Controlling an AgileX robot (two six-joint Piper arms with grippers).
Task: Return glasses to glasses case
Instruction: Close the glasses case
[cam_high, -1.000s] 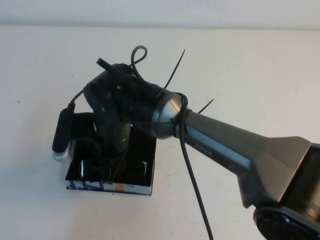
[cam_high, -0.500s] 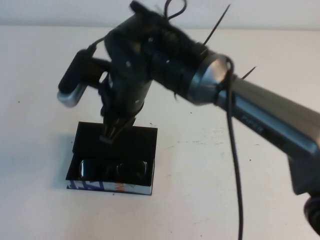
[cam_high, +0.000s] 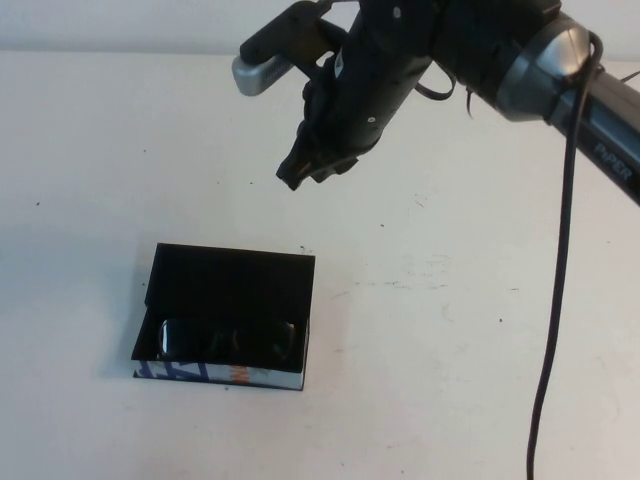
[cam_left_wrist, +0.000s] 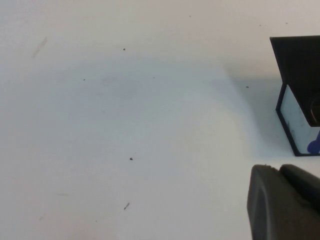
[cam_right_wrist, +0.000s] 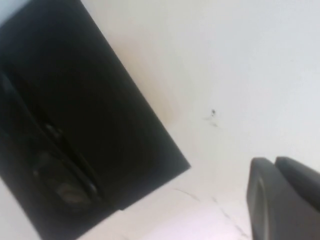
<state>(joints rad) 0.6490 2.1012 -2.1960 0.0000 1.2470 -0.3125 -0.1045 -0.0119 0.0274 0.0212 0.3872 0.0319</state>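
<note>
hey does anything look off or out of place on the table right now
Nothing stands out. The glasses lie inside the open glasses case, flap lid back. The right gripper hangs above the table, holding nothing; the left gripper hovers well away from the case.

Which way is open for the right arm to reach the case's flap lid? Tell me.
Probably from straight above. The right gripper hangs over the table beyond the glasses case, nothing between them. The flap lid lies open and bare; the glasses sit inside. The left gripper waits well away from the case.

The right hand (cam_high: 300, 176) has lifted away from the glasses case (cam_high: 228, 283).
</note>
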